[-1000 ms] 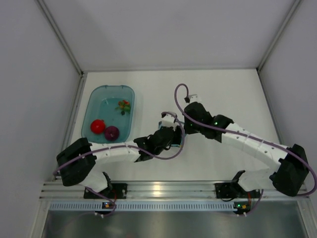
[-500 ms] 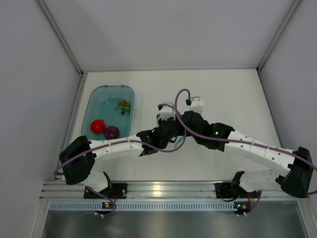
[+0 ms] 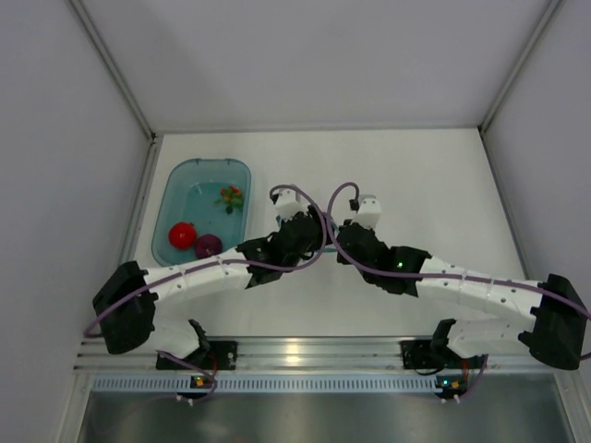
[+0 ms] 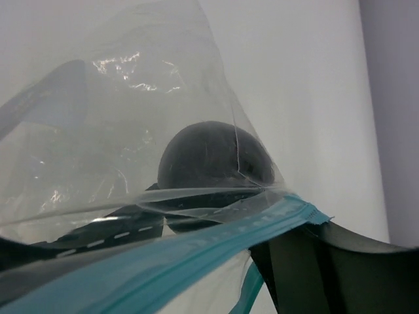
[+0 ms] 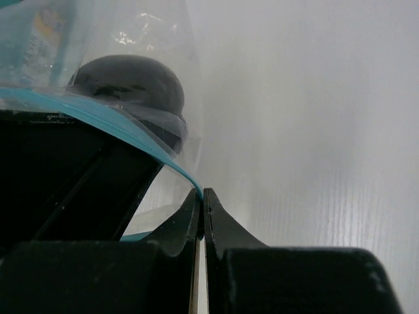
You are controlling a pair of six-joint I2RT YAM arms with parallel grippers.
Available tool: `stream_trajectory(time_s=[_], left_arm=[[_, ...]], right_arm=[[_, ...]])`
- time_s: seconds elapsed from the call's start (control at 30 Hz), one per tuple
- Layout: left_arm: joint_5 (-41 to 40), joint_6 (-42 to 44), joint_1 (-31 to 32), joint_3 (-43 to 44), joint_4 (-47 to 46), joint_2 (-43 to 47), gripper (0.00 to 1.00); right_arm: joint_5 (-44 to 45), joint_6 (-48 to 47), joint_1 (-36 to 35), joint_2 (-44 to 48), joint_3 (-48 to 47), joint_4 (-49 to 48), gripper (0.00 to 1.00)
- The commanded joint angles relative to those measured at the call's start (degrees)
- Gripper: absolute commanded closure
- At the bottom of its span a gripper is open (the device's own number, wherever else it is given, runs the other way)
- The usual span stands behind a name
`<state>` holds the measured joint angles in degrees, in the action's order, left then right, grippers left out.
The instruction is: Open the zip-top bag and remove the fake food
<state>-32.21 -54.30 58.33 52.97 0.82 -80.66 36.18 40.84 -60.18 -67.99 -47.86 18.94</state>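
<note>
Jaws pressed fully together, the right gripper [image 5: 203, 204] pinches the end of the light blue zip strip [image 4: 196, 245] of the zip-top bag [image 4: 124, 124]. The hold looks meant to anchor one lip so the seal can be pulled apart. The left gripper [image 3: 312, 236] meets it at the centre of the overhead view. Its dark body fills the lower left of the right wrist view, with the strip running across it; whether its jaws are clamped on the bag cannot be told. The clear pouch sits between the two, over the white table [image 3: 416, 175], with one piece of fake food [image 4: 211, 156], dark and rounded, inside just behind the strip. Three more toy pieces lie in the teal tub [image 3: 166, 198] at centre left of the overhead view: a red ball [image 3: 182, 234], a purple piece [image 3: 210, 245] and a green-orange bit [image 3: 231, 196]. On that showing, only the dark piece is left to take out.
</note>
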Motion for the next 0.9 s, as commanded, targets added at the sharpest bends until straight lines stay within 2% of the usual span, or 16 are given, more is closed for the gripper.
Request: stream_trajectory(time_s=[0.0, 0.17, 0.23, 0.4, 0.57, 0.77, 0.87], left_arm=[[2.75, -4.49, -0.93, -1.46, -5.39, 5.86, 1.0], [10.3, -7.21, -2.07, -3.83, -5.74, 8.06, 1.0], [14.08, -8.97, -2.77, -6.28, -8.8, 9.03, 1.0], [17.79, -8.46, -2.78, -8.67, -11.28, 10.61, 1.0], [19.72, -2.15, -2.78, -9.9, -11.37, 10.35, 1.0], [31.14, 8.59, -2.78, -7.36, -12.95, 4.65, 1.0], [38.69, 14.82, -2.78, -5.51, -13.3, 2.36, 1.0]], right_arm=[[0.29, -0.75, 0.94, 0.13, 1.01, -1.45, 1.0], [0.38, -3.56, 2.79, 0.4, 0.04, -2.58, 1.0], [0.29, -4.54, 2.97, 0.92, 0.04, -3.99, 1.0], [-0.85, -7.09, 4.1, 1.01, -0.66, -3.83, 1.0], [-5.06, -12.16, 8.41, 3.99, -0.48, -3.55, 1.0], [-12.79, -20.78, 8.59, 7.08, -3.72, -4.53, 1.0], [-16.05, -23.16, 8.68, 5.94, -8.37, -0.05, 1.0]])
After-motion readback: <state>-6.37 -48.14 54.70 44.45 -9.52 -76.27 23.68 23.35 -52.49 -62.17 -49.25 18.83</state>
